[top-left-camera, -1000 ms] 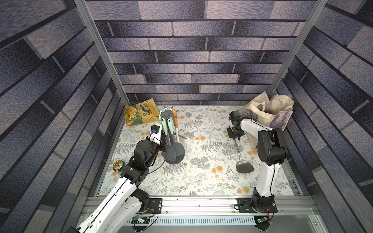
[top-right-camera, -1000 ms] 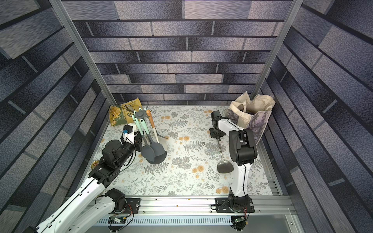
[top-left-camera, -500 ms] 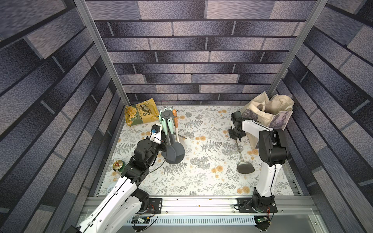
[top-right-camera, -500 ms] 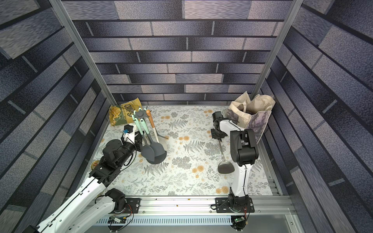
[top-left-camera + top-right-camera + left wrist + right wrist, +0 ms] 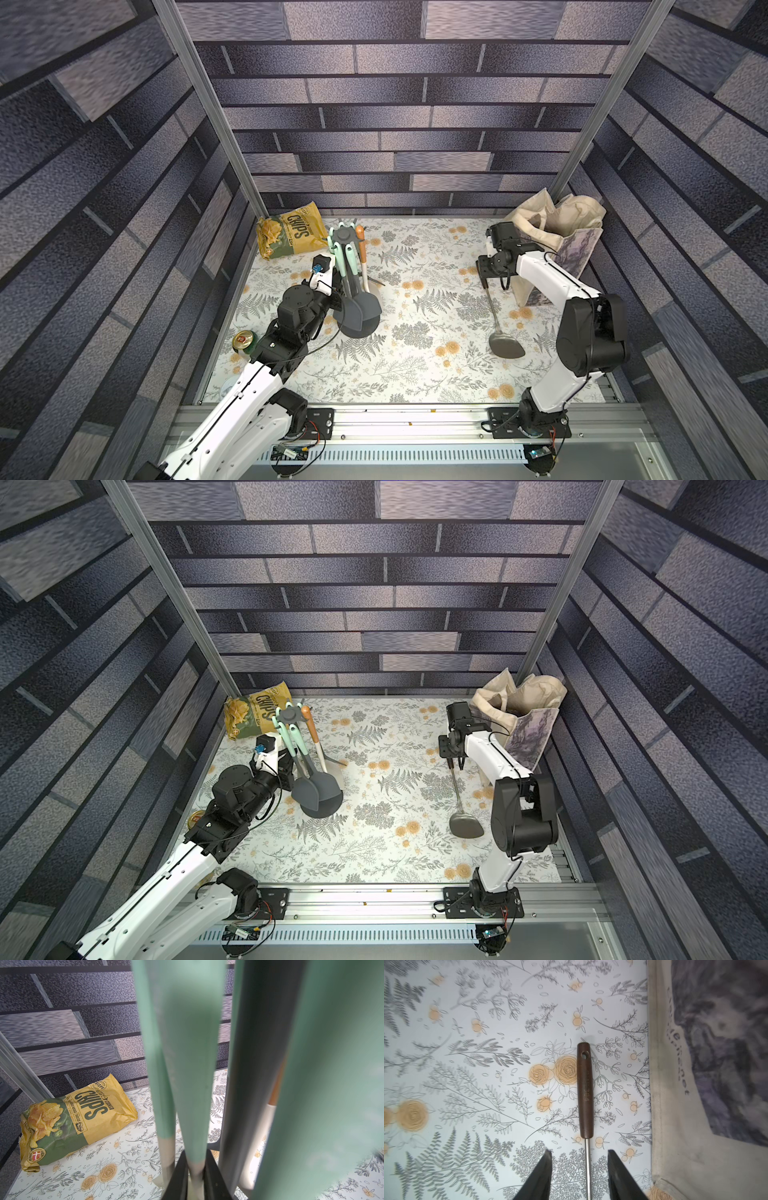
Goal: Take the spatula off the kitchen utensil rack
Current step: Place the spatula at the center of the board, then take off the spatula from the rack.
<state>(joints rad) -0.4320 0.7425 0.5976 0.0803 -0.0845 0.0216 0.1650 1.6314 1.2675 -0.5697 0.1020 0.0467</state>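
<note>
- We count one kitchen utensil rack (image 5: 344, 236). It stands upright on the floral table (image 5: 415, 374), and its dark pole (image 5: 249, 1064) fills much of the left wrist view.
- There is one spatula (image 5: 494, 309), and it is off the rack. It lies flat on the table, well apart from the rack on the right arm's side. Its brown handle (image 5: 584, 1093) points towards the back wall.
- At least five utensils hang on the rack. The left wrist view shows four mint-handled utensils (image 5: 158, 1064), and both top views show one orange-handled utensil (image 5: 309, 725).
- We see one chips bag (image 5: 291, 237) just behind the rack.
- One can (image 5: 242, 341) sits near the rack on its front side, beside the left arm.
- One tote bag (image 5: 552, 245) stands far from the rack, beyond the spatula.
- There are two grippers.
- The left gripper (image 5: 195, 1155) is at the rack, its jaws pinched tight on the lower end of a mint-handled utensil (image 5: 187, 1064).
- The right gripper (image 5: 579, 1151) hangs over the spatula, away from the rack. Its jaws are parted, one on each side of the thin metal shaft with a gap on both sides, and it holds nothing.
- Since a second ago the right jaws have spread off the spatula, which lies where it lay before.
- The rack, its utensils and the left gripper's pinch look unchanged.
</note>
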